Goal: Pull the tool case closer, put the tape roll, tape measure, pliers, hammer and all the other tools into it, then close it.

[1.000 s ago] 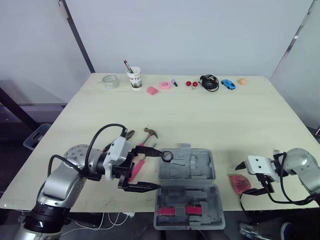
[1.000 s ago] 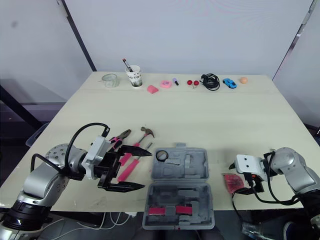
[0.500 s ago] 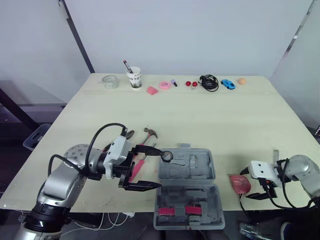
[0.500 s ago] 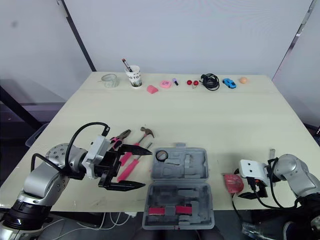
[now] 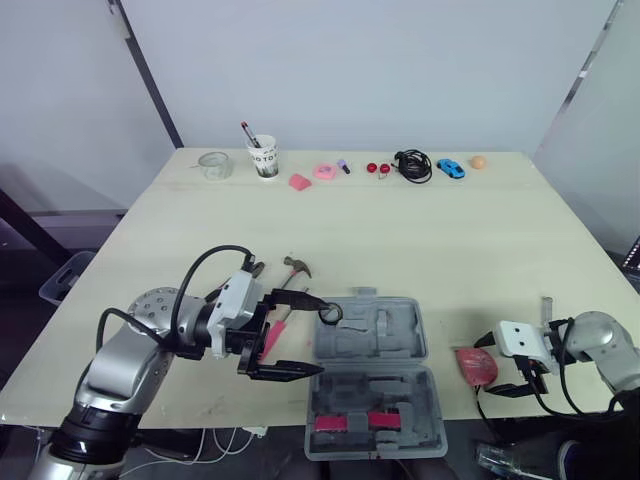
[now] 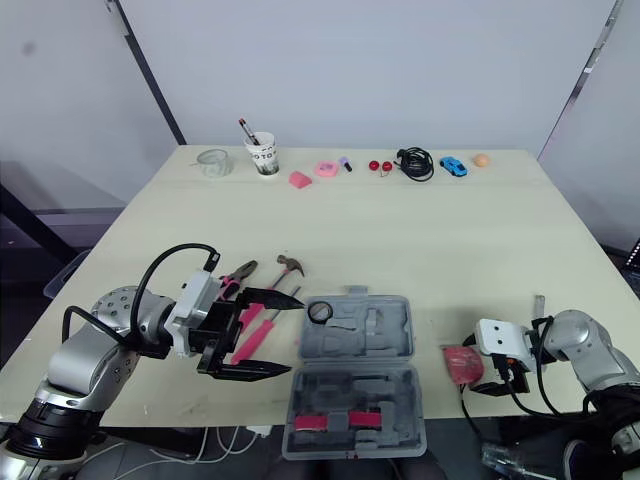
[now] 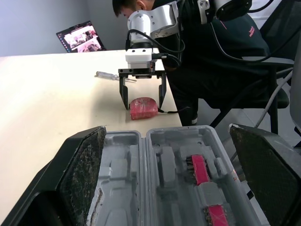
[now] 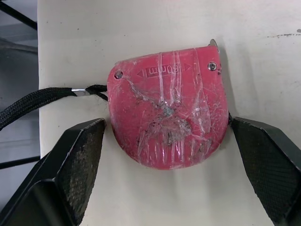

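Observation:
The grey tool case (image 5: 372,378) lies open at the table's front edge, with pink bits in its near half. A black tape roll (image 5: 332,312) rests on its far left corner. My left gripper (image 5: 318,336) is open just left of the case with nothing between its fingers. Behind it lie the pink-handled pliers (image 5: 252,272), the hammer (image 5: 298,266) and other pink-handled tools (image 5: 274,332). The red tape measure (image 8: 167,120) lies right of the case, and my right gripper (image 5: 482,366) stands open around it. A screwdriver (image 5: 546,305) lies near the right edge.
Along the back edge stand a glass (image 5: 212,164), a paper cup with a pen (image 5: 264,157), small pink items (image 5: 312,176), a black cable (image 5: 417,165) and a blue toy car (image 5: 451,168). In the left wrist view, a laptop (image 7: 80,36) and a seated person (image 7: 225,42) show beyond the table.
The right gripper drew back a little to the right, and came down around the tape measure. The left arm has held still. The head camera has shifted slightly.

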